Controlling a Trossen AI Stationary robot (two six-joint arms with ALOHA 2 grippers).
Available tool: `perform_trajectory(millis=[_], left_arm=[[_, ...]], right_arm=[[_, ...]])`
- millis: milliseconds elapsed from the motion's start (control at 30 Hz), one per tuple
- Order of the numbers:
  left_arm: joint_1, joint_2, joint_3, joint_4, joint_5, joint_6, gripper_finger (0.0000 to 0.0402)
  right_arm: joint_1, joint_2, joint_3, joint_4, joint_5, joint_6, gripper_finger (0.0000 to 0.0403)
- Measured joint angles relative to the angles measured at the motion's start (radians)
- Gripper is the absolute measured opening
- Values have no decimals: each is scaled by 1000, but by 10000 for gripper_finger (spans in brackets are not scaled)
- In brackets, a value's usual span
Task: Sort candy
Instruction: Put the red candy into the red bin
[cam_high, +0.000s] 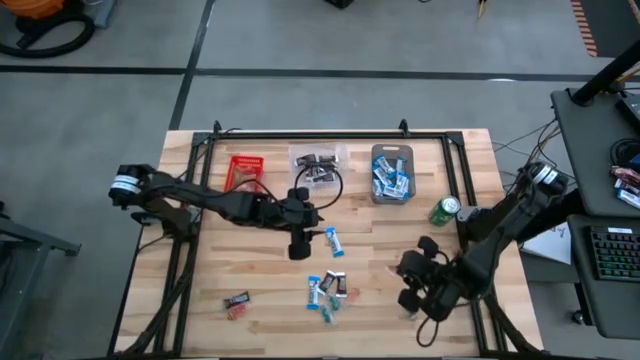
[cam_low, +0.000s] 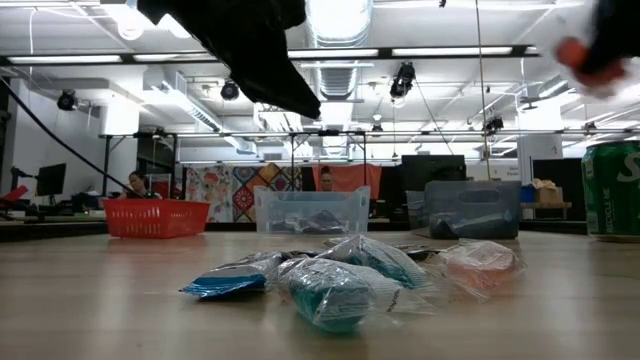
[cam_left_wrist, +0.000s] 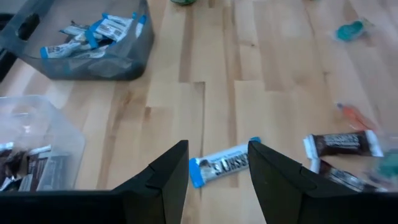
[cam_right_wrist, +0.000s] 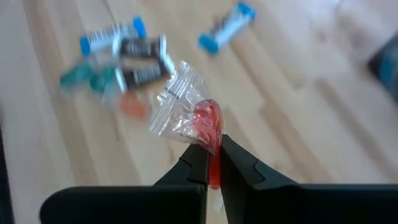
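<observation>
Meanwhile, the right gripper (cam_right_wrist: 213, 163), toward four o'clock on the wooden table (cam_high: 270, 310), is pinched tight on a red sweet in clear wrap (cam_right_wrist: 205, 124), raised above the boards. Its partner, the left gripper (cam_left_wrist: 217, 177), hangs at centre with jaws apart over a blue-and-white candy bar (cam_left_wrist: 225, 162). Loose candy (cam_high: 330, 290) clusters toward six o'clock; the red basket (cam_high: 244, 168), clear bin (cam_high: 317, 160) and grey bin (cam_high: 392, 172) line twelve o'clock.

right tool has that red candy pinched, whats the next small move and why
Probably carry it toward the red bin. The right tool is shut on a red candy in clear wrap, and the other bins hold blue-and-white and dark bars. The left tool hangs open over a blue-and-white bar.
</observation>
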Motion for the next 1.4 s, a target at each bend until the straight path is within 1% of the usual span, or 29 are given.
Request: perform_trajectory(millis=[133,233,333,433,533,633,733,867,967,1067,1300,1400], left_arm=[[-37,-31,-5,-8,0,9,148],[-77,-69,-24,14,0,53,148],[-122,-108,-46,54,0,90,148],[-178,-128,-82,129,0,125,148],[-229,-131,-134,249,1,155,148],[-250,-125,-182,424,2,163,148],[-249,-110,-219,574,0,160,148],[-238,-92,-247,718,-2,160,148],[-235,-65,-250,784,-2,163,148],[-234,-40,-248,823,-2,176,148],[-228,2,-248,862,-1,184,148],[-216,39,-248,914,-1,184,148]], right_arm=[[-64,-16,-5,86,58,-159,13],[-117,-16,-27,185,67,-289,13],[-170,-16,-68,339,66,-407,13],[-216,-16,-124,549,56,-527,13],[-257,-16,-182,782,-6,-632,13],[-294,-16,-244,1013,-95,-736,13],[-324,-12,-280,1168,-172,-831,13],[-350,12,-283,1252,-206,-911,13],[-362,36,-282,1282,-210,-947,13],[-371,58,-280,1291,-233,-956,13],[-373,63,-279,1308,-233,-959,13],[-373,63,-279,1330,-233,-978,13]])
